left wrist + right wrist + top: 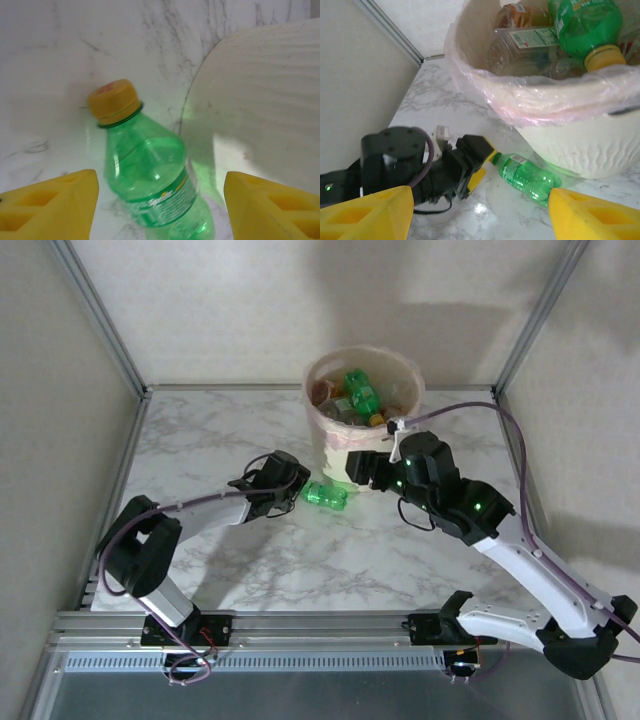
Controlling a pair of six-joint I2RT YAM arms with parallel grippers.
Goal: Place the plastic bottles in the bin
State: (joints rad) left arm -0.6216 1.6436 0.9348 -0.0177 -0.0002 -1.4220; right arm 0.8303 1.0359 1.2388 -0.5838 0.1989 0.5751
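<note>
Left gripper (159, 177) is spread, with its yellow fingers on either side of a green bottle (147, 165) and clear of it. The bottle lies on its side on the marble table (45, 55) at the foot of the bin (260, 100). It has a yellow cap (114, 101) and white label script, apparently "Sprite", blurred. Right gripper (481, 197) is spread with nothing between its fingers, near the bin's wall. Inside the bin are a second green bottle (585, 22) and a clear bottle (525, 40) whose label print is unreadable.

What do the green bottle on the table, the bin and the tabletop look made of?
Green bottle: glossy see-through green plastic, showing highlights. Bin: likely matte pale plastic, finely ribbed wall; thin pinkish film liner over its rim. Tabletop: white with grey veins, marble or a marble-print laminate; cannot tell.
</note>
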